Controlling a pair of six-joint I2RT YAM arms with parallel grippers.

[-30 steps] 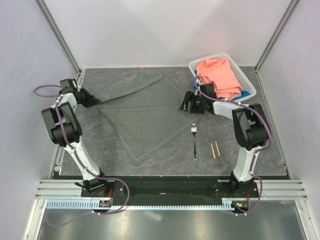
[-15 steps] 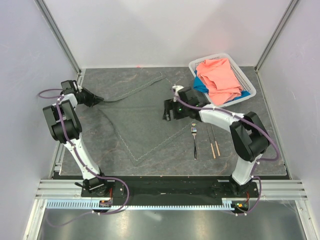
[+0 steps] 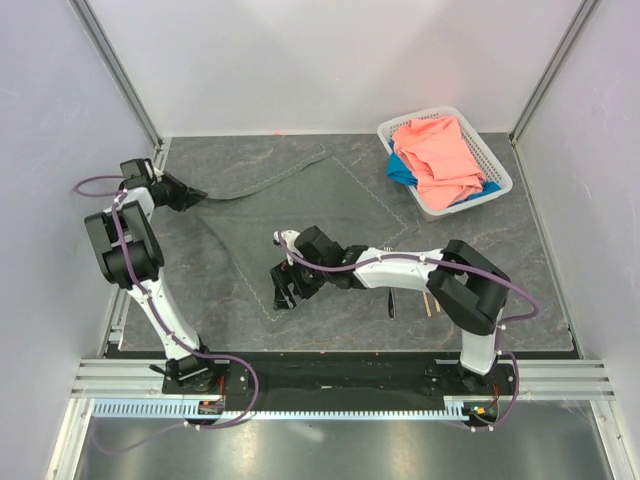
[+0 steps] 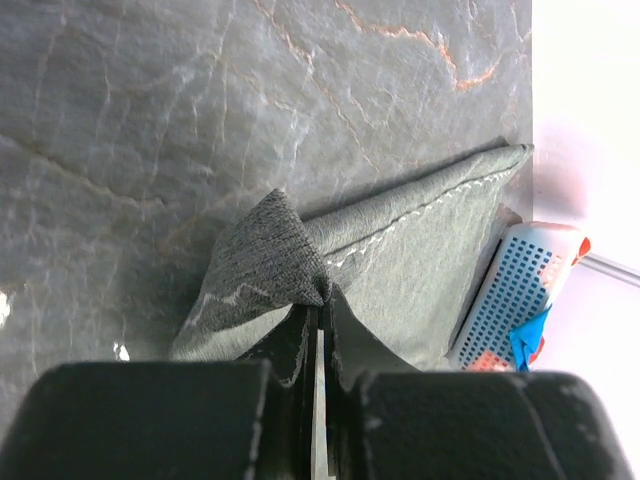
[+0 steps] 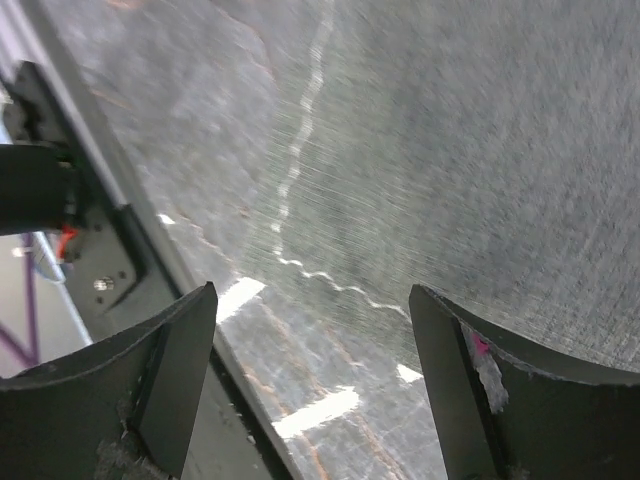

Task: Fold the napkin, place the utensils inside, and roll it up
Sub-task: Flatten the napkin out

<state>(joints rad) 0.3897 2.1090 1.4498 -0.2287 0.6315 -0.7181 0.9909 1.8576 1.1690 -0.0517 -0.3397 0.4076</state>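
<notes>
The dark grey napkin (image 3: 300,220) lies spread on the table like a diamond. Its far left part is pulled into a raised fold toward the left wall. My left gripper (image 3: 197,194) is shut on that fold, and the left wrist view shows the gripper (image 4: 320,300) pinching a peak of the napkin (image 4: 420,250). My right gripper (image 3: 285,293) hangs open over the napkin's near corner. In the right wrist view the gripper (image 5: 310,292) is empty above the napkin (image 5: 480,150) and its stitched hem. The right arm partly covers the fork (image 3: 390,308) and chopsticks (image 3: 431,303).
A white basket (image 3: 497,181) at the back right holds a salmon-pink cloth (image 3: 440,155) and a blue cloth (image 3: 401,172). The basket (image 4: 510,300) also shows in the left wrist view. The table's front edge (image 5: 150,270) and black frame run close beside the right gripper.
My right arm has swept from beside the basket across the napkin to its near corner, still open. The left gripper has stayed by the left wall, shut on the fold.
</notes>
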